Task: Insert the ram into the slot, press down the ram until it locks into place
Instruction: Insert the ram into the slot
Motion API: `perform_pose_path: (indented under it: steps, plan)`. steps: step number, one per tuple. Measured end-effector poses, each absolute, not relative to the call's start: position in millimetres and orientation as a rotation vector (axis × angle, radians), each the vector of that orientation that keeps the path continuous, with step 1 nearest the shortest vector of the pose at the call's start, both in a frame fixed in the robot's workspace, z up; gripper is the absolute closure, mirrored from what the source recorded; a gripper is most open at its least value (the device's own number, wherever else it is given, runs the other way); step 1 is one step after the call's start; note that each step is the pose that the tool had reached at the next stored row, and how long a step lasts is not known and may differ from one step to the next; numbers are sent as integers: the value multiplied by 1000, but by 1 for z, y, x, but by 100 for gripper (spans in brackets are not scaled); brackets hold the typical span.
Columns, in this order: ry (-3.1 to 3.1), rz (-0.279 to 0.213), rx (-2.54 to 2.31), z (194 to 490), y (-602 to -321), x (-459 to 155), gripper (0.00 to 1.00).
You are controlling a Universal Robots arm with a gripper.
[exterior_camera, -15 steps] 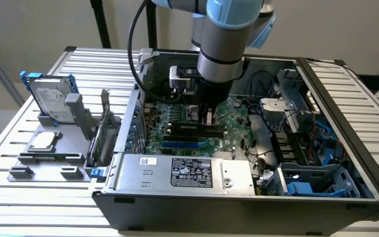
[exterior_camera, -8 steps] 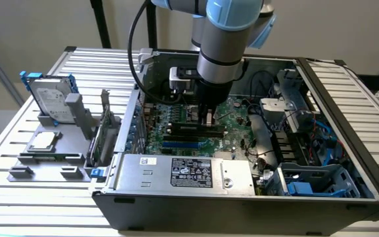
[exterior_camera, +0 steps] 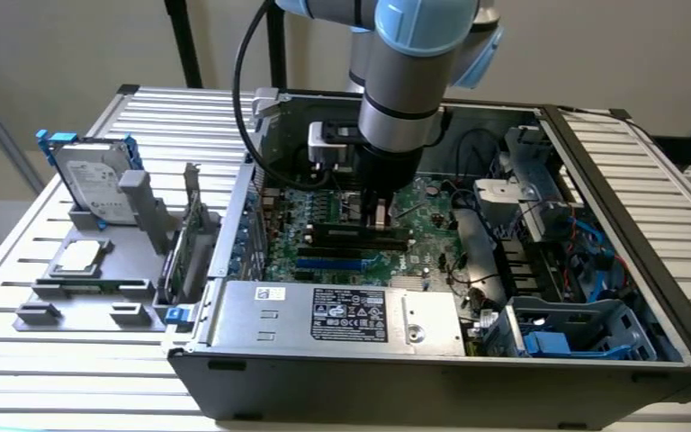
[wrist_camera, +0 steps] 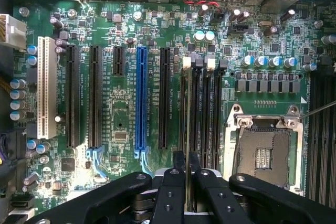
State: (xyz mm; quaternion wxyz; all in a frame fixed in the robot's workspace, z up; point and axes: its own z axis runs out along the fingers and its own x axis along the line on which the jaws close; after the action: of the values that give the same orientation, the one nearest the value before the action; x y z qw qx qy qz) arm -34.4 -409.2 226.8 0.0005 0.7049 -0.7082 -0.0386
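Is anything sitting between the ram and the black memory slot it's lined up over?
Nothing visible does. The gripper holds the ram edge-on, aligned along the slot, and the slot's channel looks bare.

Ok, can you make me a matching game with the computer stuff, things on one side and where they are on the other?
Things:
1. ram
2. hard drive
3. processor socket

Places:
A. upright in a grey holder outside the case
B. held edge-on in the gripper
C. silver-framed, on the green motherboard

Pairs: 1-B, 2-A, 3-C
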Motion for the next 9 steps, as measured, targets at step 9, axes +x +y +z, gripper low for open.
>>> perform_pose_path:
  steps: [9]
  plan:
    - [-2223, -118, 2213, 226, -407, -34, 86]
